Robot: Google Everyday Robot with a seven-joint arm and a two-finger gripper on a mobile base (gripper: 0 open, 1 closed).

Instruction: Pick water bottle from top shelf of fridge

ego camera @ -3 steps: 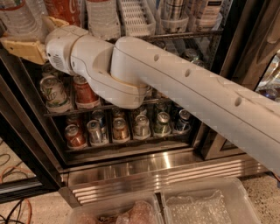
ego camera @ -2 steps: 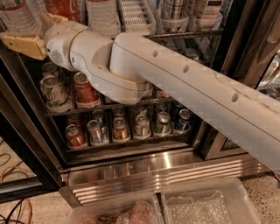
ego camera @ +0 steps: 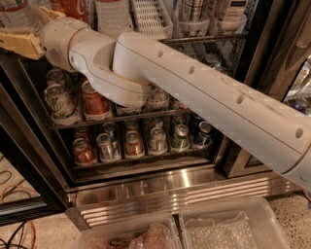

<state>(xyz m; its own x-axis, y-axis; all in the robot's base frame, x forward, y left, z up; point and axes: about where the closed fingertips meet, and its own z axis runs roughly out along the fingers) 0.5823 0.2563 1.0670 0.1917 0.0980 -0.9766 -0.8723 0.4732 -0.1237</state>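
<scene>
At the left end of the top surface [ego camera: 214, 38], a dark wire rack inside the fridge [ego camera: 146, 187], the water bottle [ego camera: 13, 17] stands upright. It is clear and ribbed, a red band shows near the upper frame edge, and its upper part is cut off from view. To its right along the same surface stand a red cola bottle [ego camera: 73, 7], a whitish ribbed bottle [ego camera: 112, 17] and a white slotted tray [ego camera: 151, 15], with more bottles toward the right end.

The hand [ego camera: 17, 43], beige and blocky, sits at the front-left corner of that surface, just below and in front of the water bottle. It is part open; I cannot tell whether it touches the bottle. Behind it the thick white arm [ego camera: 194, 92] runs diagonally down to the right edge of the view, crossing the open front of the fridge.

Under the arm, two lower wire racks carry rows of cans [ego camera: 133, 143], among them a red can [ego camera: 95, 102] near the left end of the middle rack. Below the ribbed steel base panel lie two clear plastic bins [ego camera: 228, 228].
</scene>
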